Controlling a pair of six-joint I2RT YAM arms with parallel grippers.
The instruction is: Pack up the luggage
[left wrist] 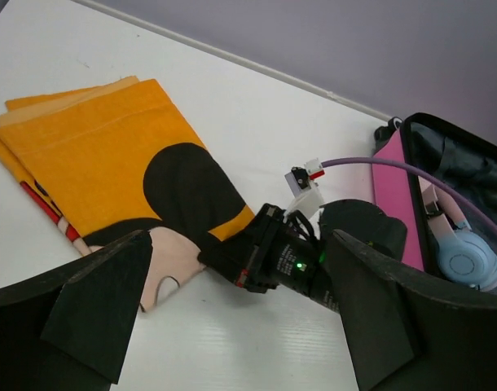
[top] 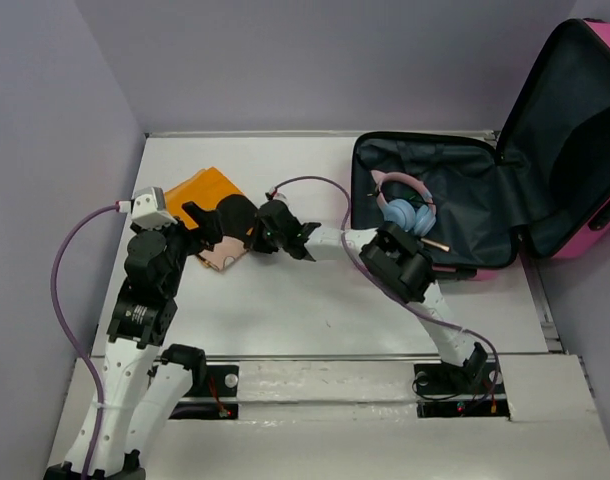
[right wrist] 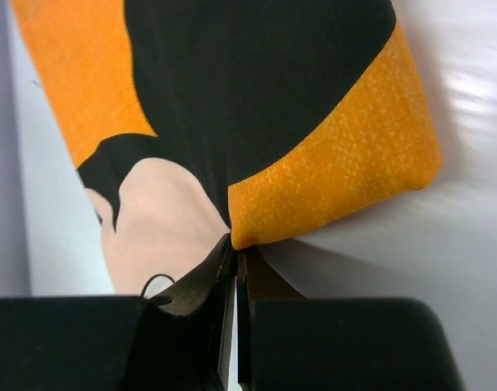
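The pink luggage (top: 570, 245) lies open at the right, its dark-lined base (top: 465, 190) flat and its lid (top: 575, 120) standing up. Blue and pink headphones (top: 405, 212) lie in the base. A flat orange folded towel (top: 210, 190) with a black and skin-tone cartoon print lies at the left. My right gripper (top: 253, 234) is shut at the towel's near right edge, pinching the orange fold (right wrist: 330, 163) at its fingertips (right wrist: 236, 252). My left gripper (top: 200, 222) is open above the towel's near edge, empty, its fingers (left wrist: 110, 293) wide apart.
Purple cables (top: 70, 260) run from both wrists. The luggage's edge (left wrist: 387, 187) and the headphones (left wrist: 468, 261) show at the right of the left wrist view. Grey walls close in the white table (top: 315, 300) at the left, back and right.
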